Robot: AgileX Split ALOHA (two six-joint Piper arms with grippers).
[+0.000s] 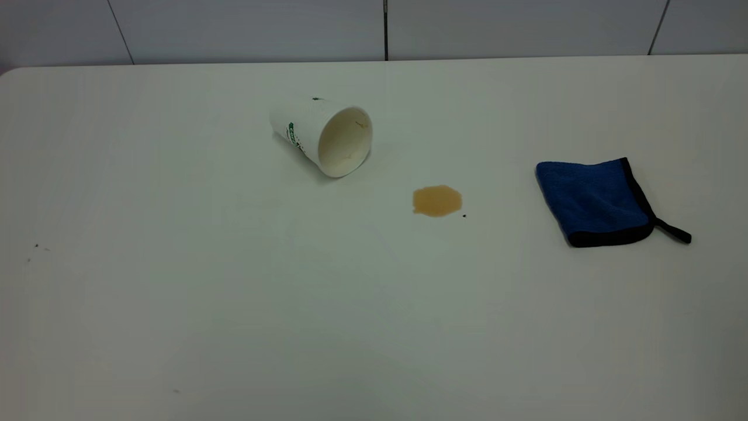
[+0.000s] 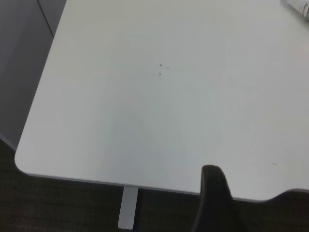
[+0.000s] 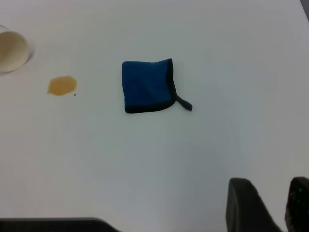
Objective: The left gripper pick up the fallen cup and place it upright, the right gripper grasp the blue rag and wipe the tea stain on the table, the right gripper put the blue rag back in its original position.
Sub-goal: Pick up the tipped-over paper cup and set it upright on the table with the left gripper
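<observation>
The white paper cup [image 1: 323,135] lies on its side at the table's [image 1: 175,292] back middle, its stained mouth turned toward the front right. A light-brown tea stain [image 1: 437,200] sits just right of it, apart from the cup. The blue rag [image 1: 593,202] with black edging lies flat at the right, its loop tab pointing right. Neither gripper shows in the exterior view. My right gripper [image 3: 275,191] hangs open and empty near the table's edge, far from the rag [image 3: 145,87], the stain [image 3: 62,85] and the cup [image 3: 12,50]. Only a black part of my left gripper [image 2: 216,193] shows, over the table's front edge, with the cup [image 2: 299,7] far off.
A tiny dark speck [image 1: 464,216] lies beside the stain. A few small specks [image 1: 36,246] mark the table's left side. A grey panelled wall [image 1: 385,29] runs behind the table. Dark floor [image 2: 63,203] lies beyond the rounded corner.
</observation>
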